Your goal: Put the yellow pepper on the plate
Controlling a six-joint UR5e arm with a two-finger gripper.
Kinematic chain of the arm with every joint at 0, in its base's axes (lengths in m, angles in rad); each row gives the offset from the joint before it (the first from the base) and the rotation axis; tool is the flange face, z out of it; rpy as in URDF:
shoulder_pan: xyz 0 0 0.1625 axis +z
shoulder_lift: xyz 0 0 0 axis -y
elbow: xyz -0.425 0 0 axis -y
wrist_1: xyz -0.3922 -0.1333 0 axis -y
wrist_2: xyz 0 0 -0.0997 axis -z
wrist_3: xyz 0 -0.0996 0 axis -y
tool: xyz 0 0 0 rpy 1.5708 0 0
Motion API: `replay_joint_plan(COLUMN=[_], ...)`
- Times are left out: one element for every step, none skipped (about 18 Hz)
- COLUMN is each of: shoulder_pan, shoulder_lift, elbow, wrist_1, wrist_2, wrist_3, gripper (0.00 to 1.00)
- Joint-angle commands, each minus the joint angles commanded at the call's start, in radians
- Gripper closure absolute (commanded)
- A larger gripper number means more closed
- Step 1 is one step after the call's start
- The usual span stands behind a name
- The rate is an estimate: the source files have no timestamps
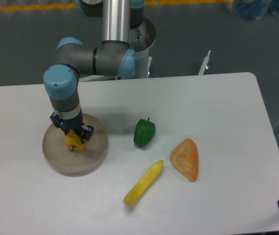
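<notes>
We had the pincer (pixel 74 138) closed on the yellow pepper (pixel 74 142), held over the middle of the plate (pixel 92 161), low enough that we could not tell whether the pepper touched the dish. By our judgement the carry was done; only the release and a lift away remained. The plate sat near the left edge of the desk (pixel 217 107), well apart from the green pepper (pixel 144 132), with open room above for a straight retreat.
</notes>
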Motion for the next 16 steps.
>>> replay_joint_plan(shoulder_pan=[0.000,0.002,0.002,0.002,0.003,0.003,0.005,0.011,0.017,0.031,0.063,0.105,0.138,0.187,0.222,0.254], shoulder_lift=[-0.002,0.003,0.006,0.008,0.014,0.015,0.023,0.037,0.047,0.064,0.092,0.110,0.120,0.127,0.129,0.129], elbow=[0.009,0.008,0.011,0.011,0.020,0.034,0.037,0.038,0.038,0.040,0.041,0.046,0.049,0.051,0.055,0.055], wrist_1=[0.000,0.000,0.000,0.000,-0.002,-0.005,-0.006,-0.006,-0.006,-0.006,-0.006,-0.009,-0.012,-0.014,-0.018,-0.020], wrist_2=[0.002,0.002,0.003,0.005,0.003,0.003,0.005,0.005,0.005,0.005,0.017,0.034,0.043,0.054,0.055,0.055], wrist_3=[-0.003,-0.002,-0.003,0.000,0.000,-0.003,0.000,0.002,0.003,0.002,0.003,0.021,0.055,0.117,0.170,0.216], gripper=[0.29,0.17,0.03,0.00,0.00,0.00,0.00,0.00,0.00,0.00,0.00,0.00,0.00,0.00,0.00,0.00])
